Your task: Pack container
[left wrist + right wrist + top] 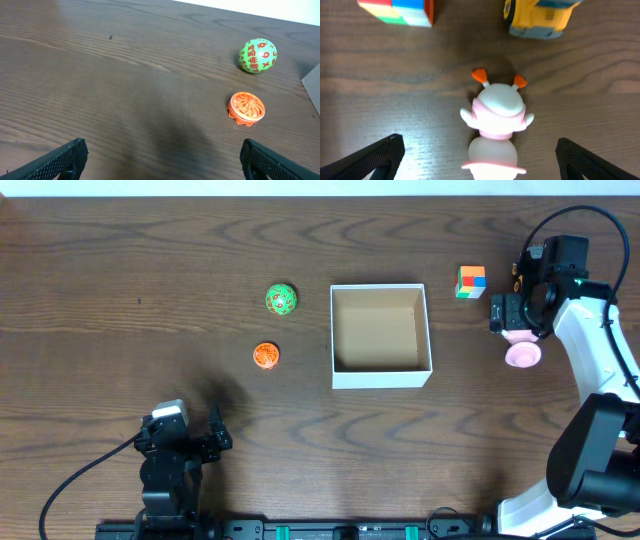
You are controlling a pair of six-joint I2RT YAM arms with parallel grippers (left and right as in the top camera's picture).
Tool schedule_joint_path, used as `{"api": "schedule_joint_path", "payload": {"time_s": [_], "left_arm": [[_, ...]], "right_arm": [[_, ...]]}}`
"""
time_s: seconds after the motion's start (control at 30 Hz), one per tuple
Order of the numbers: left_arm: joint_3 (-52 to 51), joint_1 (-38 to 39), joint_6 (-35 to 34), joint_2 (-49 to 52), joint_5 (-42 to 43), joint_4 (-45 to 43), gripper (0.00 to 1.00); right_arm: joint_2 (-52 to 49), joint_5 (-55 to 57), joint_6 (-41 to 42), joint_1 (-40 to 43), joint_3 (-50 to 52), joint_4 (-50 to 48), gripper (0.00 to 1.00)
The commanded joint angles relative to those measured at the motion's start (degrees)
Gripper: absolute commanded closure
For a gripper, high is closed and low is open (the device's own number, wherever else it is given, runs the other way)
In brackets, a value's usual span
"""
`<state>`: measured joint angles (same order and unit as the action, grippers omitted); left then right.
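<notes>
The container (pixel 382 377) is sitting mid-counter (pixel 120 270), open side up, with bare wood lying around all four walls. The left end effector (pixel 162 155) is hovering wide open near the front edge, gripping nothing, with a green ball (pixel 257 56) and an orange disc (pixel 246 106) lying ahead of it. The right end effector (pixel 480 152) is hanging fully spread over a pink toy (pixel 497 112), holding nothing, with a colored cube (pixel 400 10) and a yellow toy (pixel 540 17) sitting just beyond.
</notes>
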<state>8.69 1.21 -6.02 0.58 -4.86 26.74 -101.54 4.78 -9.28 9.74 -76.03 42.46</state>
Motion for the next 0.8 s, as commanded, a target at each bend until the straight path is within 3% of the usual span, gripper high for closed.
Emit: {"api": "schedule_joint_path", "payload": {"time_s": [0.0,0.37,0.77], "left_arm": [[-1.1,-0.3,-0.3,-0.3,-0.1,-0.1,0.02],[-1.1,-0.3,-0.3,-0.3,0.0,0.0,0.02],[-1.1,-0.3,-0.3,-0.3,0.0,0.0,0.02]], "right_arm": [[-0.4,0.1,-1.4,0.4,-0.8,1.4,0.01],[-0.4,-0.3,-3.0,0.4,-0.8,13.4,0.01],[-0.5,2.9,-1.3,1.0,-0.8,6.6,0.01]]}}
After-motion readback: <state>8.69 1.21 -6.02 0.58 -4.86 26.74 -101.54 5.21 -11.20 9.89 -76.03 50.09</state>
